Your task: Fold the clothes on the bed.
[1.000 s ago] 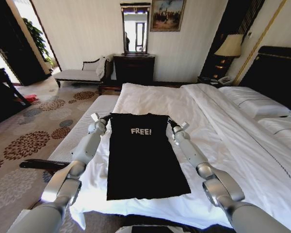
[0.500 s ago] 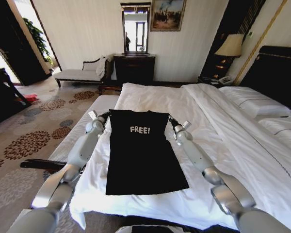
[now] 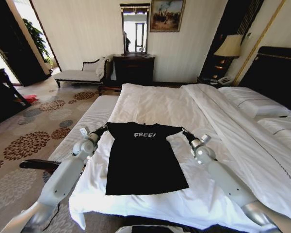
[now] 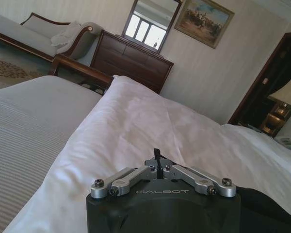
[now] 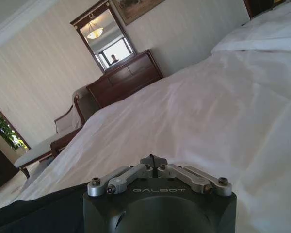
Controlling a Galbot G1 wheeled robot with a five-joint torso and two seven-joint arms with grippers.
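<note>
Black short-sleeved cotton T-shirt (image 3: pixel 144 158) spread flat on the large white-sheeted bed (image 3: pixel 155 104), pinched at both sleeves.

At centre left of the head view, left hand (image 3: pixel 103 129) closed on the shirt's left sleeve tip, fingers pressed together in the left wrist view (image 4: pixel 157 160). In mid-frame, white "FREE!" lettering (image 3: pixel 144 135) near the collar, hem toward the lower edge, fabric lying smooth on the white duvet. At centre right, right hand (image 3: pixel 185 133) clamped on the opposite sleeve, fingertips meeting in the right wrist view (image 5: pixel 153 159).
</note>
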